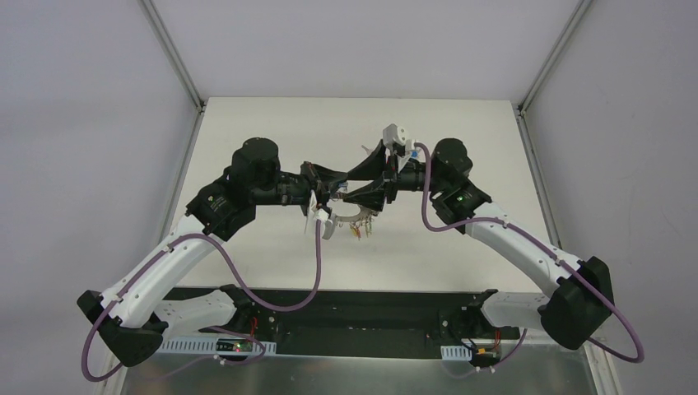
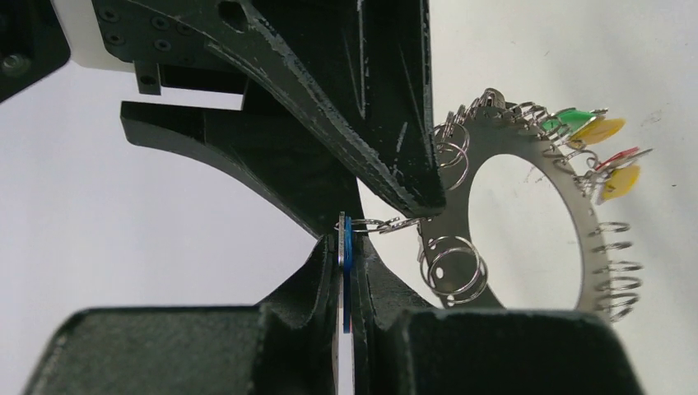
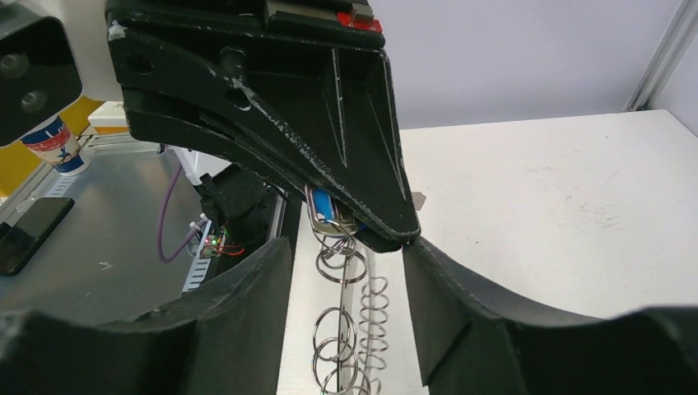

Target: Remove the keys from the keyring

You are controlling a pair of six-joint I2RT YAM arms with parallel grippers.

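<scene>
One keyring (image 1: 360, 216) shows near the centre of the top view, with keys (image 1: 360, 232) bunched at its near edge. In the left wrist view the left gripper (image 2: 346, 280) is pressed together on a blue-tagged key (image 2: 346, 243), whose small ring (image 2: 387, 224) reaches toward the notched rim of the keyring. In the right wrist view the right gripper (image 3: 346, 245) stands spread, with further small rings (image 3: 336, 267) showing between its fingers (image 3: 247, 313).

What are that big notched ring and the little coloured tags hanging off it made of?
The keyring looks like flat sheet metal: dull grey with a soft sheen and a thin notched edge. The tags are probably plastic: bright, smooth yellow, green and red, slightly glossy.
</scene>
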